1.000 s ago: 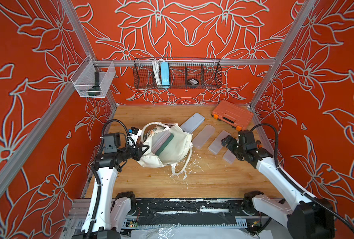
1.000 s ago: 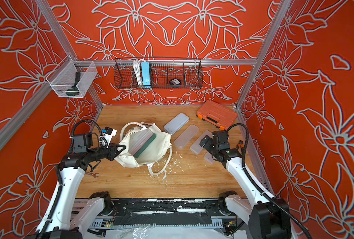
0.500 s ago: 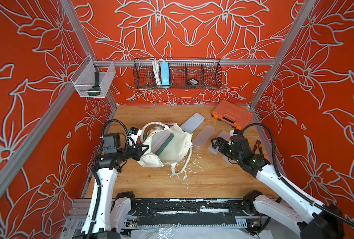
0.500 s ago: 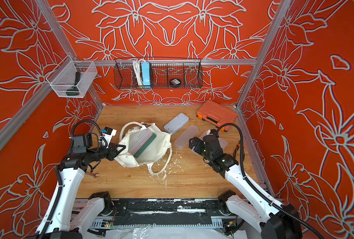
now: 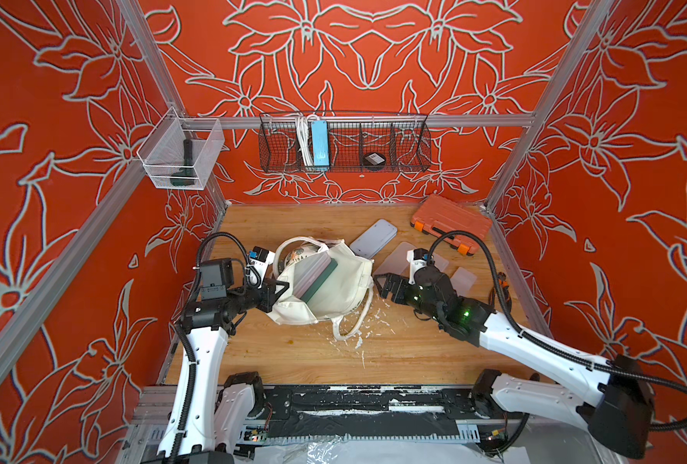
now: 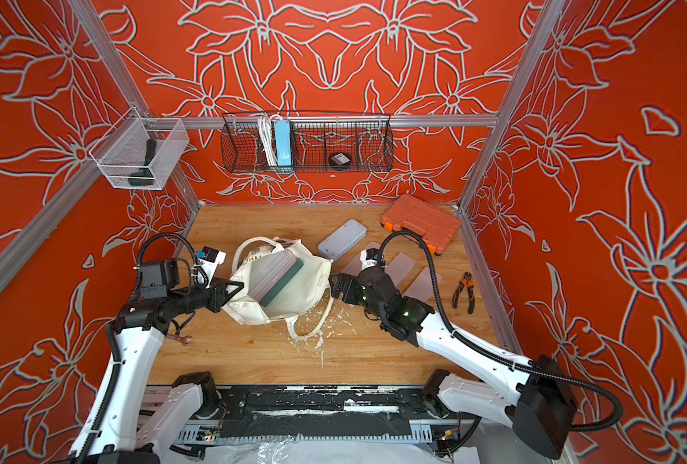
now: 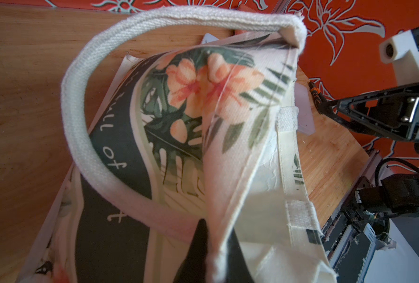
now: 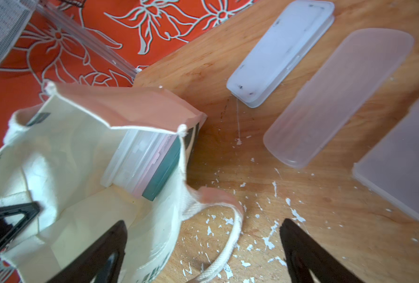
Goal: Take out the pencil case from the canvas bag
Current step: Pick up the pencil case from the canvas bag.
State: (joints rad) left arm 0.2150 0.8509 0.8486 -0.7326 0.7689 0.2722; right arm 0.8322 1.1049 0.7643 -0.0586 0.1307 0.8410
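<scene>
Right wrist view is showing pencil cases [image 8: 140, 164] sitting inside the canvas bag [image 8: 64, 147], waiting to be pulled out; left tool [image 5: 281, 290] is clamping its rim, right tool [image 8: 203, 223] is hovering wide open, empty.

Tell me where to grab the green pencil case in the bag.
Pinch its exposed short end, reaching through the open mouth of the bag from where the right gripper hovers. The green pencil case has a pink case on one side and open space on the other, so its long upper edge is free too.
</scene>
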